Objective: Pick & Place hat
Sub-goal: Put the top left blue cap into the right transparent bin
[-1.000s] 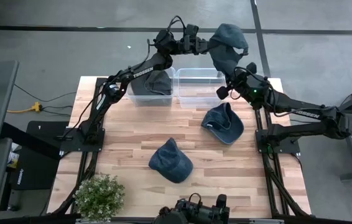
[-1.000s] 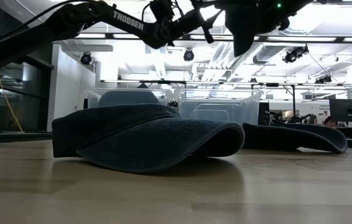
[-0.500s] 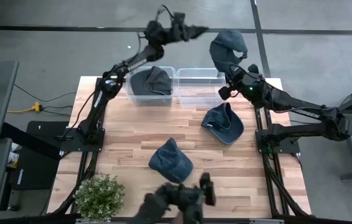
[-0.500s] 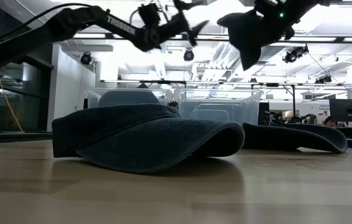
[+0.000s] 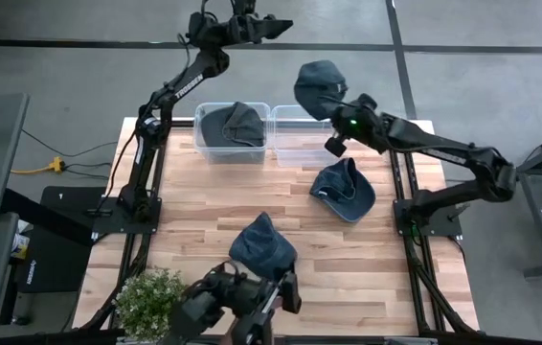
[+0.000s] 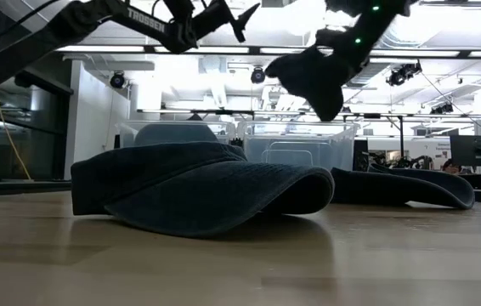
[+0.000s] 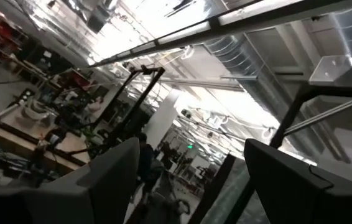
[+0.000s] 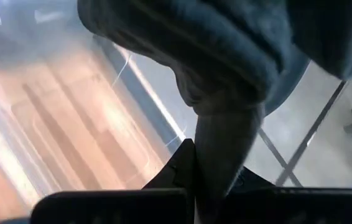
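Hat now leftward, hanging lengthwise.

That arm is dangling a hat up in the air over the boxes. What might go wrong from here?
The right gripper pinches only a fold of the dark blue denim hat, so it might slip free. The hat hangs near the rim of the empty clear plastic bin; released now, it could drape over the edge or fall outside. The left gripper, open, waits high behind the table.
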Robot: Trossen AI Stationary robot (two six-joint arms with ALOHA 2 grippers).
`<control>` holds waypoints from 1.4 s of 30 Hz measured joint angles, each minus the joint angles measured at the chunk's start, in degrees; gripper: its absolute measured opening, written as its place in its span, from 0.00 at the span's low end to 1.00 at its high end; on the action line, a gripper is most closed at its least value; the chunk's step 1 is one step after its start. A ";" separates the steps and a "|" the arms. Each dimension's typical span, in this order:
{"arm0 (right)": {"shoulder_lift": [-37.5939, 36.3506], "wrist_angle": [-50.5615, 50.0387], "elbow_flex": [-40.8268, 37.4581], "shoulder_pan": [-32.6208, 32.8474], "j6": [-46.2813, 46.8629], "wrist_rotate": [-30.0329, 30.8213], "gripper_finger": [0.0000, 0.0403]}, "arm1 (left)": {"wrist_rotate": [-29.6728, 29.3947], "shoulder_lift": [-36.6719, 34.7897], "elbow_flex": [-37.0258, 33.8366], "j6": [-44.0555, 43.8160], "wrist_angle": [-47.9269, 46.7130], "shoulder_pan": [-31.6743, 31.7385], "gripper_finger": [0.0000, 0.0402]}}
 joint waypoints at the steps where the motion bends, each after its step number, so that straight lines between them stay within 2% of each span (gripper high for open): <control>1: 1.61 -1.68 1.55 0.30 0.00 0.27 0.00 | 0.00 -0.35 0.00 -0.29 -0.21 -0.10 0.71; 10: 14.09 -18.80 14.13 4.53 -1.43 3.71 0.00 | 0.25 -1.52 0.00 -3.75 0.00 -0.10 0.71; 15: 18.05 -21.98 17.83 5.78 -1.90 5.74 0.00 | 0.92 -1.52 0.00 -5.45 -0.05 -0.42 0.71; 20: 19.27 -22.26 18.73 5.70 -2.08 8.00 0.00 | 1.06 -1.52 0.00 -4.12 -2.03 -0.90 0.71; 33: 19.27 -24.56 18.72 5.35 -2.40 6.68 0.01 | 0.37 -1.52 0.00 -2.42 -6.08 -0.87 0.71; 42: 19.27 -24.52 18.71 5.32 -3.04 5.76 0.17 | -0.67 -1.50 0.00 -0.85 -9.33 -0.87 0.71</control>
